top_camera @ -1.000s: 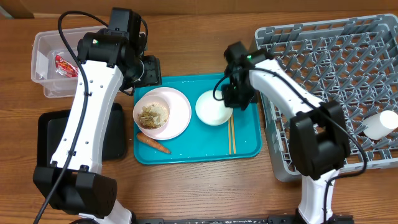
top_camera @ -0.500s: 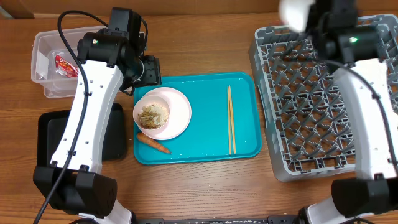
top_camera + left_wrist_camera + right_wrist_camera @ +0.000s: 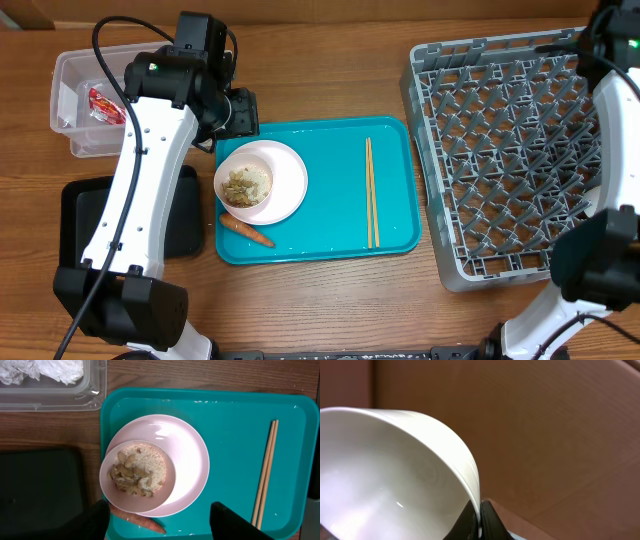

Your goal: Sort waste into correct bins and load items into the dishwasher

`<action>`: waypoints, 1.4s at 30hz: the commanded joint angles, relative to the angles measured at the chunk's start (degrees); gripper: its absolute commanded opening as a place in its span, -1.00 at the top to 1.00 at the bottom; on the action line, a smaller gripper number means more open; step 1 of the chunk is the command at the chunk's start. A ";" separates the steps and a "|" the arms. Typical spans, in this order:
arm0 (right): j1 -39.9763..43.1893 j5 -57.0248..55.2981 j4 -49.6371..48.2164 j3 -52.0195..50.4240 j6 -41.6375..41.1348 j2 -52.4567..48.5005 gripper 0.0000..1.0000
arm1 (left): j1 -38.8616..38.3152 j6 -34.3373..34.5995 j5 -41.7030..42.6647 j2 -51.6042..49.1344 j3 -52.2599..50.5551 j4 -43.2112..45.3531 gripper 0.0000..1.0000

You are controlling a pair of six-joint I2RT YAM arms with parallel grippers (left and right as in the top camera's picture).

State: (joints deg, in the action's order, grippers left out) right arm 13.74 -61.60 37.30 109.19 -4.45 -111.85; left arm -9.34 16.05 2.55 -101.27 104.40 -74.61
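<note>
On the teal tray (image 3: 330, 150): a scraps bowl (image 3: 247, 185) sits on the plate (image 3: 288, 180), with the chopsticks (image 3: 371, 190) at its 3 o'clock.
The left gripper (image 3: 160, 525) hangs above the plate, jaws apart, holding nothing. The right gripper (image 3: 480, 519) pinches a white bowl (image 3: 395, 475) by its rim. The carrot (image 3: 247, 232) lies at the plate's 6 o'clock. The dish rack (image 3: 510, 150) is at the tray's 3 o'clock and the clear tub (image 3: 75, 80) at its 10.

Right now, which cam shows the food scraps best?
Left wrist: food scraps seen close, top-down, unobstructed. Overhead shows the food scraps small but clear. Right wrist shows none, only a white bowl.
</note>
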 commanded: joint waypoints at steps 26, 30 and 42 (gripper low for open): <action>-5.88 6.88 15.63 -5.73 -11.15 -12.44 0.52 | -0.02 -0.85 -0.63 -0.31 -0.15 -0.22 -0.42; -7.30 6.88 18.51 -5.57 -14.62 -11.58 0.20 | -0.02 -0.85 -0.61 -0.31 -0.15 -0.22 -0.43; -8.96 20.57 20.11 -5.55 -14.43 2.16 -1.00 | -0.02 -0.83 -0.61 -0.31 -0.15 -0.44 -0.45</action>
State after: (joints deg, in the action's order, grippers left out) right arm 4.51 -47.37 57.69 103.46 -19.46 -117.54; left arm -9.34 16.03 2.52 -101.27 104.40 -75.02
